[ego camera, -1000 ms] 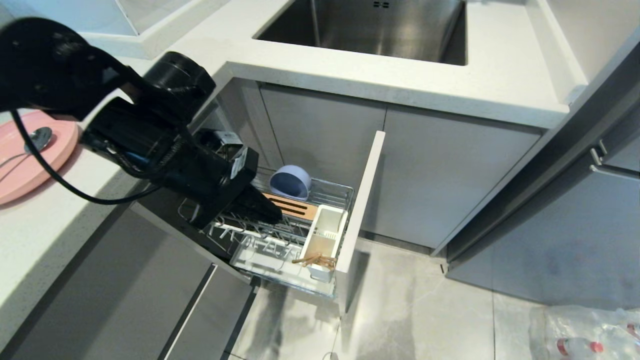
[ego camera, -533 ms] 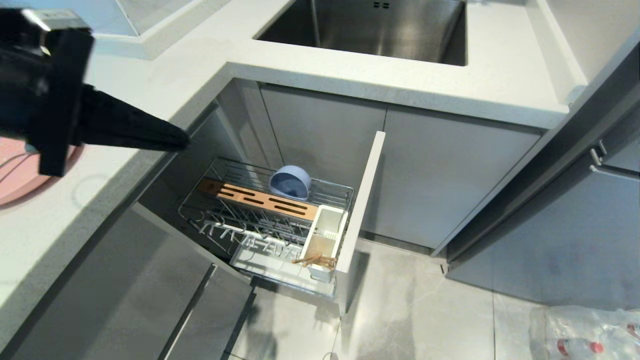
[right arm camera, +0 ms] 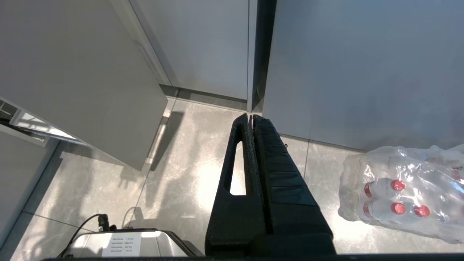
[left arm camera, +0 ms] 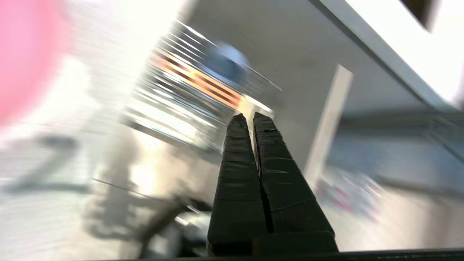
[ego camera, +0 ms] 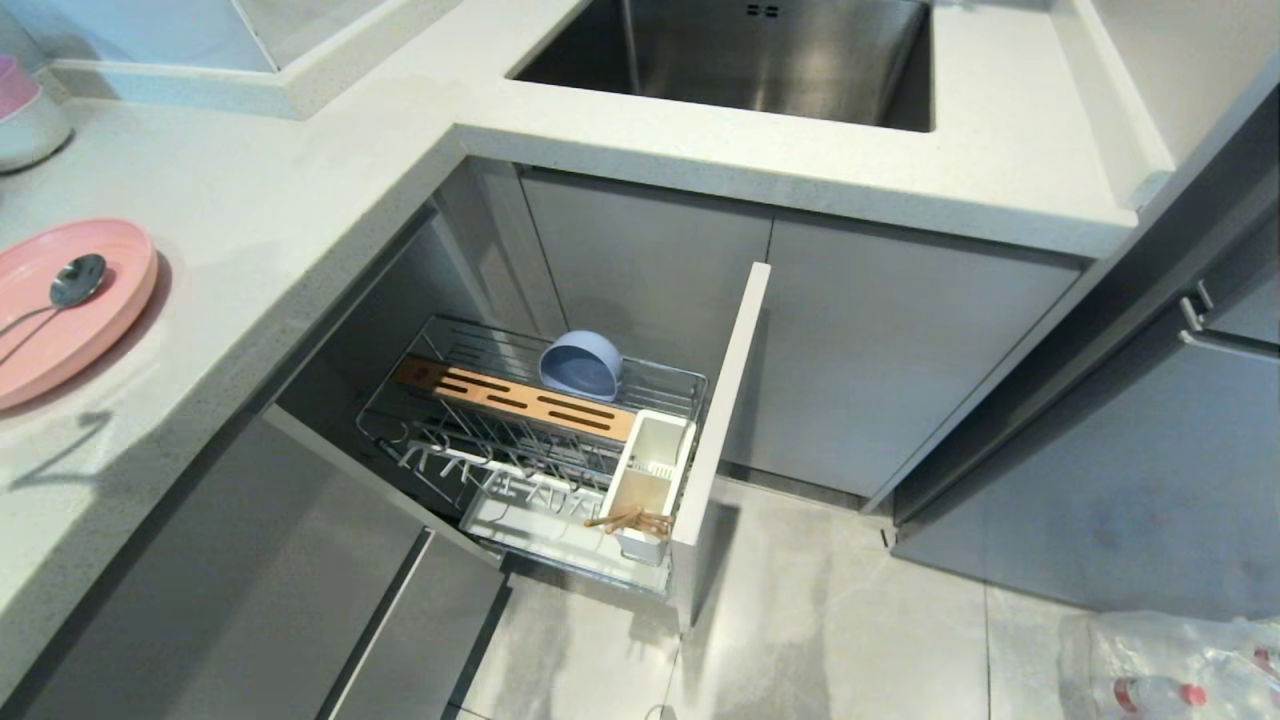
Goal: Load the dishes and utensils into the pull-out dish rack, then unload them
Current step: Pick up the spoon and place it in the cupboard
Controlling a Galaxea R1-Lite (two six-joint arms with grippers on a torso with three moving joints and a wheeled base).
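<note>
Round flat matte pink plate (ego camera: 62, 305) on tabletop: rigid, slick, grip at rim; left gripper (left arm camera: 250, 116) pressed together, empty.

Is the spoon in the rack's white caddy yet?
No, the spoon lies on the pink plate on the countertop, while the white caddy holds only the chopsticks.

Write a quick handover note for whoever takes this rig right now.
Left gripper: shut, empty, above the counter, out of the head view.
Right gripper: shut, empty, parked over the floor.
Done: pale blue bowl sits in the chrome wire pull-out rack; wooden chopsticks lie in its white caddy.
Left: round pink plate and grey metal spoon on it are on the counter. Load them, then unload everything.
</note>
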